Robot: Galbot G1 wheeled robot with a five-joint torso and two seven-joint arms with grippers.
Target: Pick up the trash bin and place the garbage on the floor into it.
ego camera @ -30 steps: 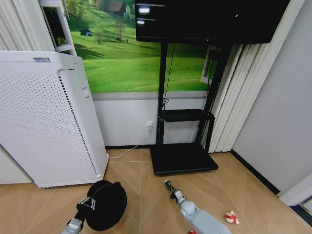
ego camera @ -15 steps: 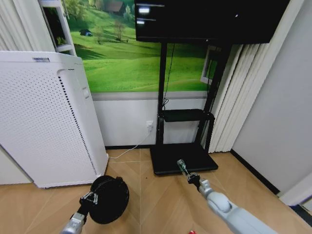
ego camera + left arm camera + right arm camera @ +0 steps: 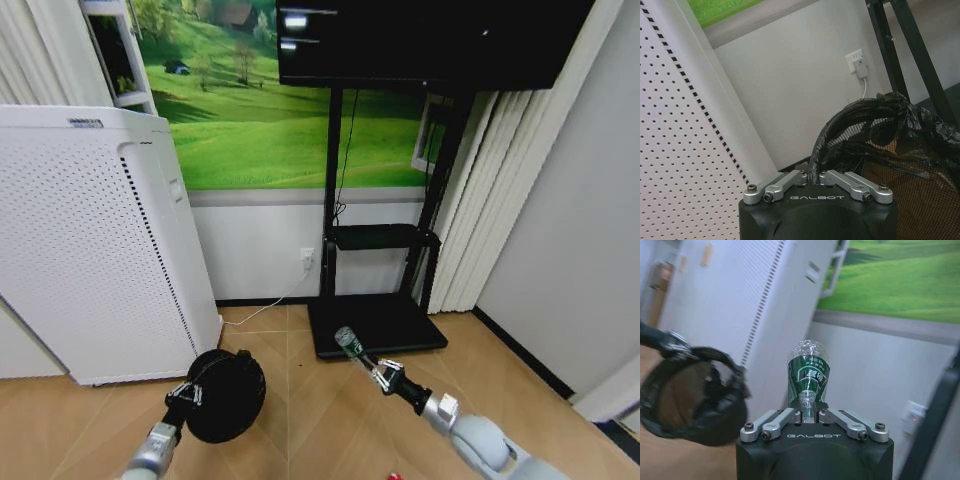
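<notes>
1. Gripping one bin by its rim, the left gripper sits at seven o'clock.
2. Clamped on one bottle, the right gripper, at five o'clock, has swung leftward toward the bin.
3. One white appliance stands at nine o'clock.

The word "GALBOT" stands in pale capital letters on the black housing of the left gripper, just below its 2 silver finger links, with the black-bagged trash bin held above it. The same "GALBOT" lettering stands on the black housing of the right gripper, again just below the silver links. Above that lettering, the clear bottle carries a green label with white characters, too small to make out. On top of the white perforated appliance, near its front edge, sits a small dark plate with marks that cannot be read.
</notes>
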